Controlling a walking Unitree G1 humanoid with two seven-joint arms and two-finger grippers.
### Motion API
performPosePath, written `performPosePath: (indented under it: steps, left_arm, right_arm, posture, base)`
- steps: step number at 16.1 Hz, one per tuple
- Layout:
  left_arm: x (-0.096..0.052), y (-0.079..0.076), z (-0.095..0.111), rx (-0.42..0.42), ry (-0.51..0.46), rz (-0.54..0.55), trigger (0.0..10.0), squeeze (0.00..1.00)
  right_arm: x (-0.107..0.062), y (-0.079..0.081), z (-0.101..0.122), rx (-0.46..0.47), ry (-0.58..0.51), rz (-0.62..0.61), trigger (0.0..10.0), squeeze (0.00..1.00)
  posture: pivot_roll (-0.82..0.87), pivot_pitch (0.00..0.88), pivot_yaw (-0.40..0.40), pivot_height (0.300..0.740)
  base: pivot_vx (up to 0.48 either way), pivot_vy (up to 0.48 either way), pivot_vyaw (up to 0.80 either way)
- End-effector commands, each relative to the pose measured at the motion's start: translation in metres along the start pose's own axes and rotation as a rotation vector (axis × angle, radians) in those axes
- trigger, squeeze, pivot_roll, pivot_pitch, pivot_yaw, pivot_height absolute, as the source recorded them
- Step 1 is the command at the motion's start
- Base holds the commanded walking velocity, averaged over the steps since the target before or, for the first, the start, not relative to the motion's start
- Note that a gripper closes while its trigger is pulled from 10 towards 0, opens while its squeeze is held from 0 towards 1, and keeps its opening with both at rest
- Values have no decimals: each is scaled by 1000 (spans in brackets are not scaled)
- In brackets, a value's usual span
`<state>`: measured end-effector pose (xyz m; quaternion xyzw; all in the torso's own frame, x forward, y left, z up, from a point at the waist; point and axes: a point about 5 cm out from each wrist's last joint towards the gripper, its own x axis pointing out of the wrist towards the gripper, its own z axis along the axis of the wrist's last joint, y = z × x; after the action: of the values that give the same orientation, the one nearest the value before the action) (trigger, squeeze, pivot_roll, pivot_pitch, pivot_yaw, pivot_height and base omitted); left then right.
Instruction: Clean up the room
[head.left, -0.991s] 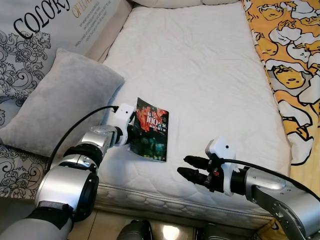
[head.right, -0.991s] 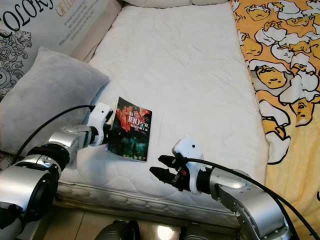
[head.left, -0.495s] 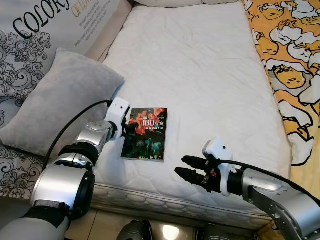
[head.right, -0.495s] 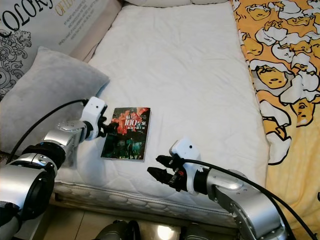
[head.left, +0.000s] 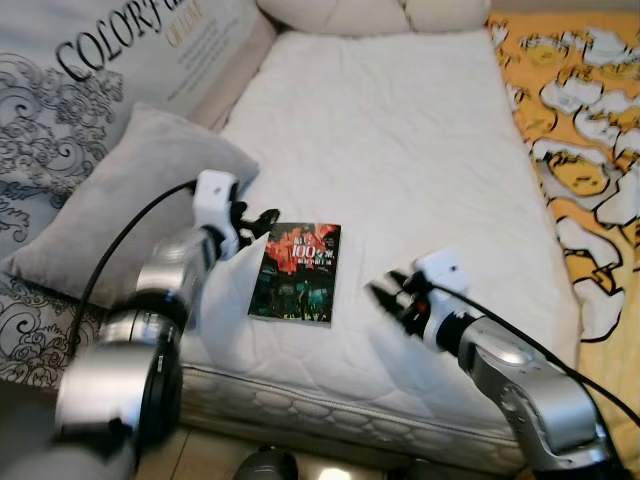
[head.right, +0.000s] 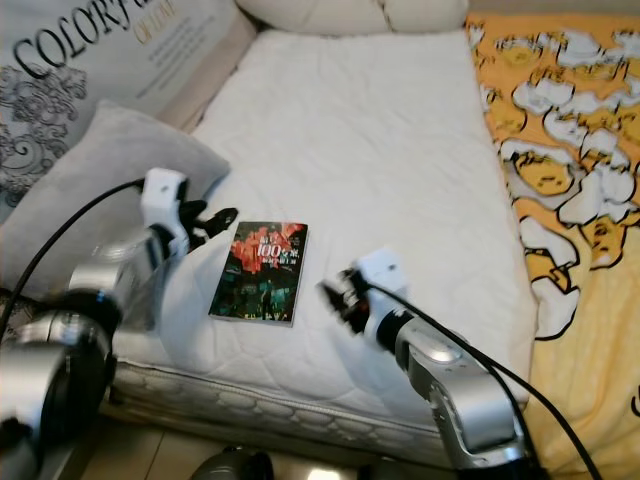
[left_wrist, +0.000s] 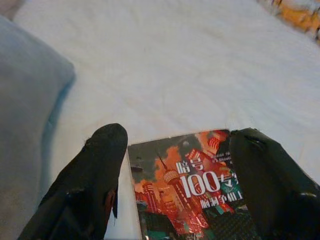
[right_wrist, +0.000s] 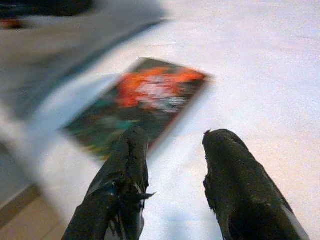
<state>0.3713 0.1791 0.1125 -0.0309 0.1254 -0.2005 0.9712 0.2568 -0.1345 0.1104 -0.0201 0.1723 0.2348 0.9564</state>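
A white mattress (head.left: 400, 150) bears a book (head.left: 296, 273), lying flat. The left gripper (head.left: 258, 219) and right gripper (head.left: 388, 290) flank the book, fingers spread, empty. A grey pillow (head.left: 120, 210) lies beyond the left gripper.

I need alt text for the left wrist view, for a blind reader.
Two open black fingers of the left gripper frame the top edge of a book with a red city cover lying on a white mattress. A grey pillow lies beside it.
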Motion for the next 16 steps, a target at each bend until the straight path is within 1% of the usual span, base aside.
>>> performPosePath:
  steps: [1, 2, 3, 4, 5, 6, 7, 8, 9, 12, 13, 14, 15, 16]
  left_arm:
    - [-6, -4, -1, -6, -62, 7, 10000, 0]
    - [-12, -7, -6, -4, -71, 20, 10000, 0]
    - [-21, -14, -14, 22, -78, 54, 10000, 0]
    - [-24, -17, -16, 30, -87, 64, 10000, 0]
    - [-33, -24, -21, 22, -105, 93, 10000, 0]
    - [-44, -31, -26, 20, -118, 119, 10000, 0]
    - [-51, -35, -28, 24, -124, 127, 10000, 0]
    - [-69, -44, -36, 38, -107, 145, 10000, 0]
    - [-79, -50, -44, 37, -82, 161, 10000, 0]
    - [-97, -56, -55, 35, -34, 199, 10000, 0]
    - [-103, -58, -57, 37, -24, 205, 10000, 0]
    - [-106, -59, -58, 33, -19, 210, 10000, 0]
    - [-114, -59, -58, 36, -8, 222, 10000, 0]
    - [-116, -58, -58, 37, -6, 225, 10000, 0]
  right_arm:
    - [0, -11, 1, -2, -26, -108, 10000, 0]
    - [-1, -14, -1, -8, -31, -157, 10000, 0]
    - [-2, -16, -4, -13, -33, -195, 10000, 0]
    - [-2, -16, -6, -14, -33, -203, 10000, 0]
    - [-4, -15, -9, -27, -37, -207, 10000, 0]
    - [-6, -12, -11, -24, -46, -204, 10000, 0]
    - [-6, -11, -12, -13, -52, -202, 10000, 0]
    - [-9, -7, -17, 6, -60, -206, 10000, 0]
    - [-11, -5, -21, 7, -56, -216, 10000, 0]
    - [-15, -4, -26, 17, -57, -243, 10000, 0]
    - [-17, -5, -27, 46, -58, -263, 10000, 0]
    - [-18, -6, -28, 54, -58, -273, 10000, 0]
    - [-22, -9, -29, 62, -59, -288, 10000, 0]
    - [-23, -9, -30, 64, -59, -291, 10000, 0]
  posture:
    - [2, 0, 66, 740]
    - [-1, 0, 61, 740]
    - [-2, 0, 49, 740]
    - [-2, 0, 49, 740]
    - [-2, 0, 34, 740]
    - [1, 0, 25, 740]
    - [3, 0, 22, 740]
    - [5, 0, 26, 740]
    - [2, 0, 29, 740]
    - [-8, 0, 40, 740]
    - [-9, 0, 43, 740]
    - [-8, 0, 43, 740]
    - [-3, 0, 40, 740]
    - [-2, 0, 39, 740]
  base:
    - [0, 0, 0]
    - [0, 0, 0]
    - [0, 0, 0]
    - [0, 0, 0]
    - [0, 0, 0]
    - [0, 0, 0]
    - [0, 0, 0]
    - [0, 0, 0]
    - [0, 0, 0]
    - [0, 0, 0]
    - [0, 0, 0]
    - [0, 0, 0]
    - [0, 0, -681]
    - [0, 0, -788]
